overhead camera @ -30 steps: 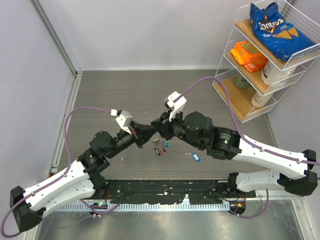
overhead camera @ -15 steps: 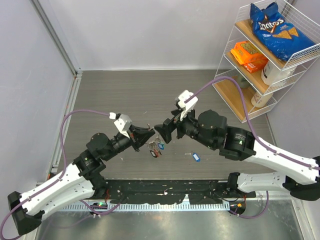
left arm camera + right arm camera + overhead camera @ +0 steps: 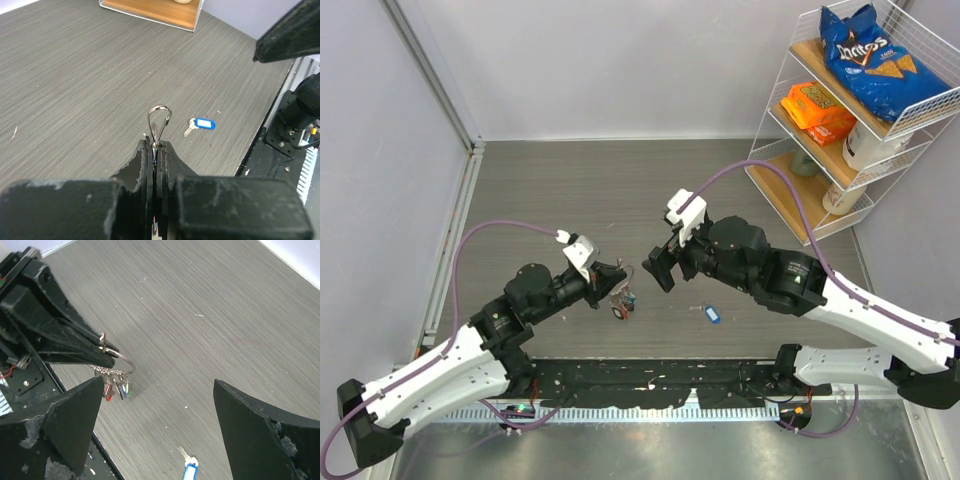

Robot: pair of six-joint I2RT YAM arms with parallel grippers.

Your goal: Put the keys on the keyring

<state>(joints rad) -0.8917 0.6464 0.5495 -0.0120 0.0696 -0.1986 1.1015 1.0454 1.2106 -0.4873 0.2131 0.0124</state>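
My left gripper [image 3: 618, 279] [image 3: 156, 145] is shut on the keyring [image 3: 159, 107], a thin silver wire loop sticking out past its fingertips. In the right wrist view the keyring [image 3: 131, 364] carries several keys [image 3: 116, 386] with red, blue and green heads, hanging a little above the table. The same keys [image 3: 621, 305] show in the top view. One more key with a blue tag [image 3: 712, 315] [image 3: 201, 124] [image 3: 189, 470] lies loose on the table to the right. My right gripper [image 3: 656, 268] [image 3: 158, 381] stands wide open, apart from the ring, holding nothing.
A white wire rack [image 3: 850, 120] with wooden shelves stands at the back right, holding a chip bag, snack boxes and jars. The black mounting rail [image 3: 660, 385] runs along the near edge. A grey wall closes the left side.
My right gripper has opened wide and drawn back to the right, away from the ring. The left gripper has kept the ring and moved lower.
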